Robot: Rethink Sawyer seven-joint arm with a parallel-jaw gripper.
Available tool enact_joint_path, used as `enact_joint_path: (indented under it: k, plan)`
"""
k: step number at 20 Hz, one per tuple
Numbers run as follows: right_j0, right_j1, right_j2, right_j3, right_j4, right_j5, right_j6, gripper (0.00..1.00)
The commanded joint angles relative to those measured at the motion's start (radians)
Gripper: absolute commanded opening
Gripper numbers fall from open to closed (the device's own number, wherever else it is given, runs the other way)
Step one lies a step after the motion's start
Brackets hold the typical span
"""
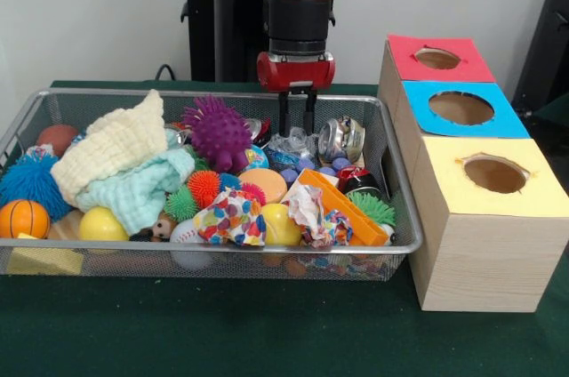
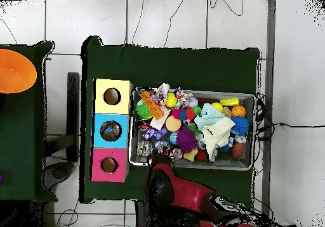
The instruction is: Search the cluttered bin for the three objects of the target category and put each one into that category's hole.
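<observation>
Pincer [image 1: 297, 124] hangs with its two fingers slightly spread, tips just above a crushed clear bottle [image 1: 293, 148] (blue-and-white label, no readable writing) at the far side of the wire mesh bin [image 1: 213, 248]. Bin sits mid-table on green cloth [image 1: 222, 332], toys and rags heaped inside. Three wooden boxes [image 1: 484, 244] with holes stand beside it. Tiled floor [image 2: 178, 21] around.

A plain pale wall [image 1: 98, 12] stands behind the dark green table [image 1: 222, 332], and from above the floor [image 2: 178, 21] shows as large white tiles with dark joints, cables [image 2: 222, 9] trailing across it, and an orange bowl [image 2: 14, 71] on a second green table [image 2: 25, 148].
</observation>
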Motion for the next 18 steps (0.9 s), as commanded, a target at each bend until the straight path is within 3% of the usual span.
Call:
enact_joint_path:
  k: [1, 18]
  plan:
    - [0.05, -0.086, 0.059, -0.111, 0.118, 0.121, 0.256, 0.0]
    - [0.061, -0.181, 0.04, -0.081, 0.129, 0.205, 0.242, 0.0]
